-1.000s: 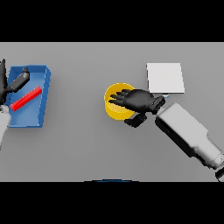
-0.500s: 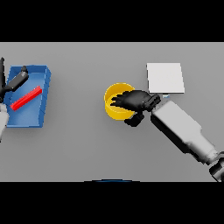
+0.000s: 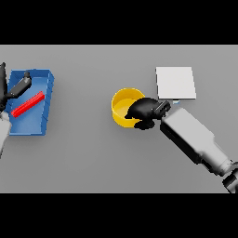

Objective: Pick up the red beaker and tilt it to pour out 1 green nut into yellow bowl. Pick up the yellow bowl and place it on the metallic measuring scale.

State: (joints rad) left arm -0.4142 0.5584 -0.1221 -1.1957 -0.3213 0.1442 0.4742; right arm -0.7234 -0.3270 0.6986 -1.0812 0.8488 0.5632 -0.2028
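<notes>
The yellow bowl (image 3: 123, 107) stands on the grey table at the middle. My right hand (image 3: 145, 110) is at the bowl's right rim, its fingers curled over the edge and gripping it. The metallic scale (image 3: 175, 82), a flat pale square, lies just behind and to the right of that hand. At the far left, the red beaker (image 3: 28, 104) lies on its side in a blue tray (image 3: 42, 80). My left hand (image 3: 15, 89) hovers over the tray's left part, fingers spread, beside the beaker and not holding it. No green nut shows.
The blue tray has raised walls and sits near the table's left edge. My right forearm (image 3: 193, 139) slants from the lower right toward the bowl.
My right hand has moved slightly left, onto the bowl's right rim, and curled its fingers, so more of the bowl shows. The left hand and beaker have stayed put.
</notes>
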